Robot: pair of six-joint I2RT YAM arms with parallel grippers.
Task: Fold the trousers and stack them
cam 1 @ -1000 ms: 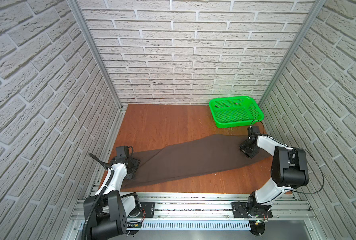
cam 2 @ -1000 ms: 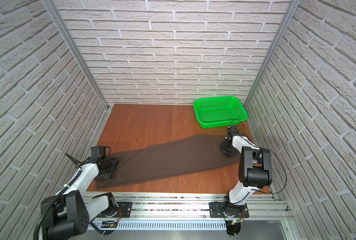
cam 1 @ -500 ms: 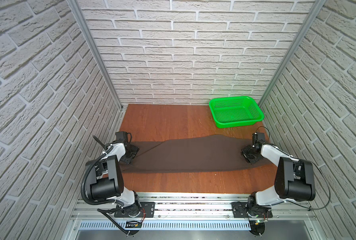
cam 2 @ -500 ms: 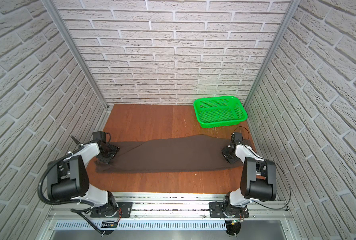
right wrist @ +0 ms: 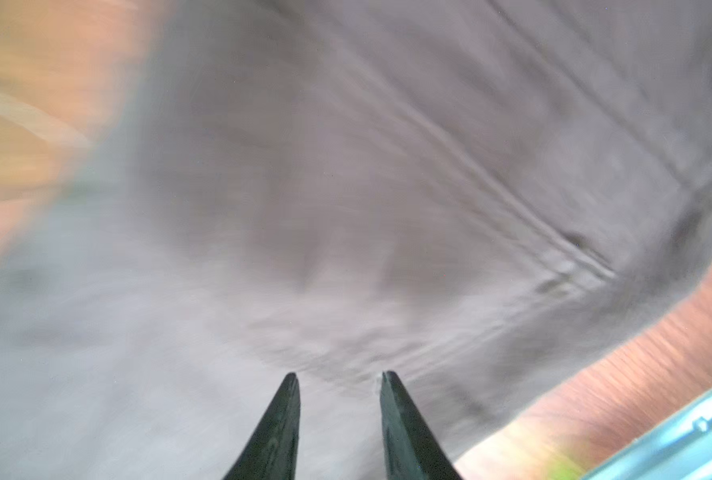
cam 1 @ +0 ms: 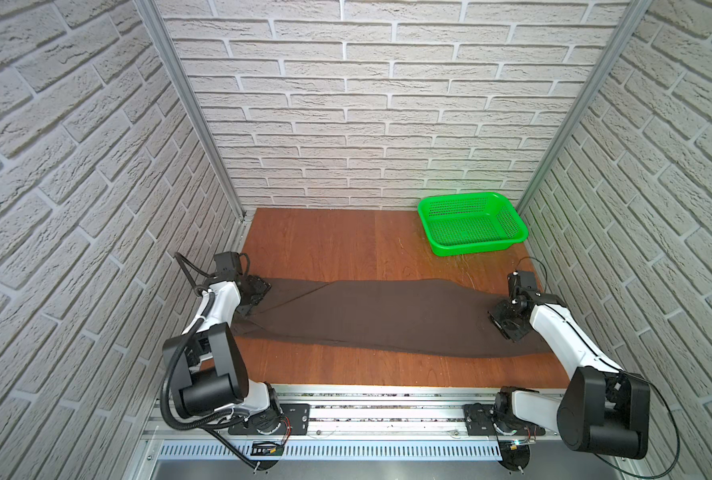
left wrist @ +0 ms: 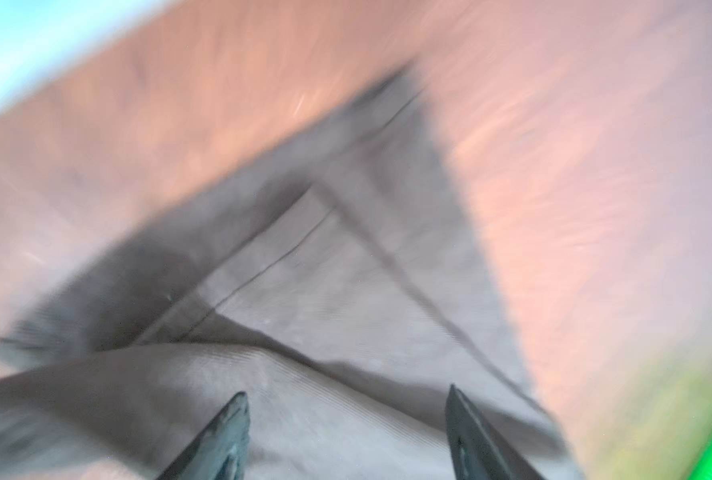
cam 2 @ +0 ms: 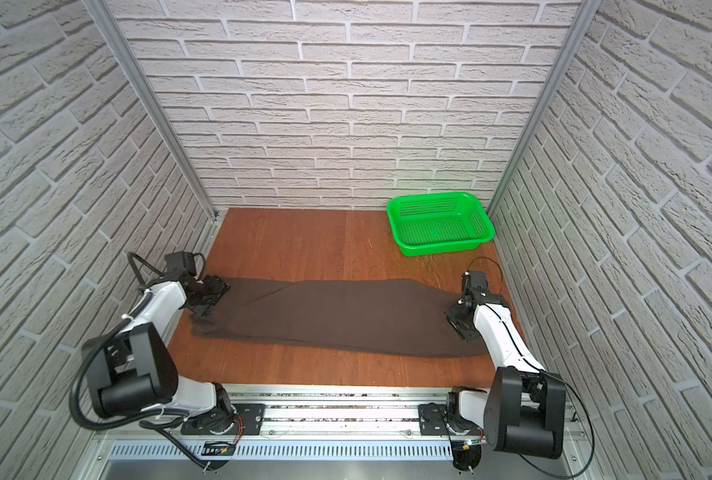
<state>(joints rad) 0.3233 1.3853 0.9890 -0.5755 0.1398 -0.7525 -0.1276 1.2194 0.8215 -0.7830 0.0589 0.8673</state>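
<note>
Trousers lie long, legs together; crosswise folds and stacking outstanding. My left gripper gapes; right gripper: I cannot tell.

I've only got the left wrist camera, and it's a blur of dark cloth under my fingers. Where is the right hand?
Observer: The right hand is down on the opposite end of the trousers, at the right side of the table.
Operator: How do the trousers lie overall?
Observer: In both top views they are stretched full length, left to right, flat and not yet folded short.
Operator: And the green smear at the edge of my picture?
Observer: That is a green basket in the back right corner, empty and apart from the trousers.
</note>
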